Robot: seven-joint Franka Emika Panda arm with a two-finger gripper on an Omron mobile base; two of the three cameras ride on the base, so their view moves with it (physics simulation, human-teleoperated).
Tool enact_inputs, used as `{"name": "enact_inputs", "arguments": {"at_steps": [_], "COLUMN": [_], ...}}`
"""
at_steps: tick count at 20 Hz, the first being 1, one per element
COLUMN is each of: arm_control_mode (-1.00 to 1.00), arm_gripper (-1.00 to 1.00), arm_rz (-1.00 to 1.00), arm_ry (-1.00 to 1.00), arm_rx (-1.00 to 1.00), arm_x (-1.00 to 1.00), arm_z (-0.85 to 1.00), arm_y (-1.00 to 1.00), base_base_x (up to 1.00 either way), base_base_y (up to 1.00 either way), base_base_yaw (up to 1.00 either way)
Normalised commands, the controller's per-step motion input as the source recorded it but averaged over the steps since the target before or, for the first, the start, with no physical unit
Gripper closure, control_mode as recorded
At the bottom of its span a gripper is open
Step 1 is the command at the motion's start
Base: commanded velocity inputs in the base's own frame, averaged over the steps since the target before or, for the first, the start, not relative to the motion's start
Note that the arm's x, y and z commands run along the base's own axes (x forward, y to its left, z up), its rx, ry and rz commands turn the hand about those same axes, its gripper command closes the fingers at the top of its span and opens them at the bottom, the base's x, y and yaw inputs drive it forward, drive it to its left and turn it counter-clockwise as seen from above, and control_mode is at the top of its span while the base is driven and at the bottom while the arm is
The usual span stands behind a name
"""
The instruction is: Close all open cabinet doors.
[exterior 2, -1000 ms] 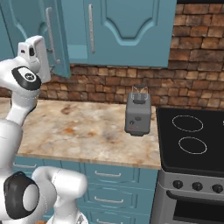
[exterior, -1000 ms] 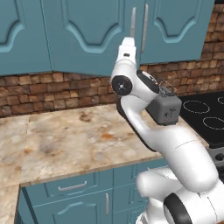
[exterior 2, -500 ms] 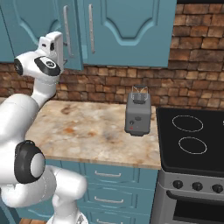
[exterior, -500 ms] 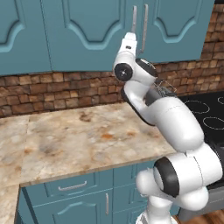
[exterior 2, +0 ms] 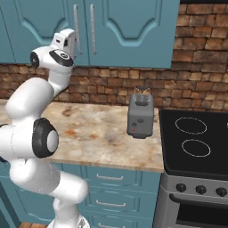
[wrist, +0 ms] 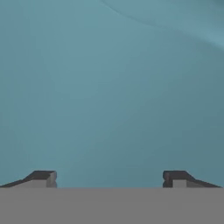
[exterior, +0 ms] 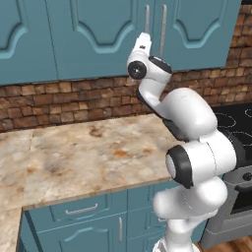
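- While my arm reaches up to the wall units, gripper (wrist: 109, 177) sits w/ tips wide apart, nothing btwn them, nothing held.
- Hand cam: flat teal panel right ahead, very close, a curved raised edge sweeping across top right; looks like a cabinet door face, can't tell which one.
- Left base cam: cabinet doors (exterior: 98, 34) in a row along the top, arched panels. My hand is up against the door left of the paired silver bar handles (exterior: 146, 19), near its lower edge.
- Right base cam: same handles (exterior 2: 76, 29) side by side; doors there look flush w/ each other, none visibly swung out.
- Toaster (exterior 2: 140, 116) on the marble counter (exterior 2: 93, 129), near its right end, beside the stove (exterior 2: 196, 151).
- Brick backsplash (exterior: 64, 103) runs under the cabinets.
- Drawers (exterior: 78, 210) below counter edge, short horiz. handles.
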Motion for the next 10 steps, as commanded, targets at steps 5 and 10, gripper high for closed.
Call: {"name": "enact_inputs", "arguments": {"at_steps": [5, 10], "arm_control_mode": [-1.00, -1.00], "arm_gripper": [-1.00, -1.00], "arm_rz": [0.03, 0.02], "arm_ry": [0.00, 0.00], "arm_rx": [0.12, 0.13], "arm_x": [0.79, 0.76], "arm_z": [0.01, 0.00], "arm_y": [-0.06, -0.03], "base_base_x": [0.00, 0.00], "base_base_y": [0.00, 0.00], "base_base_yaw": [0.00, 0.00]}}
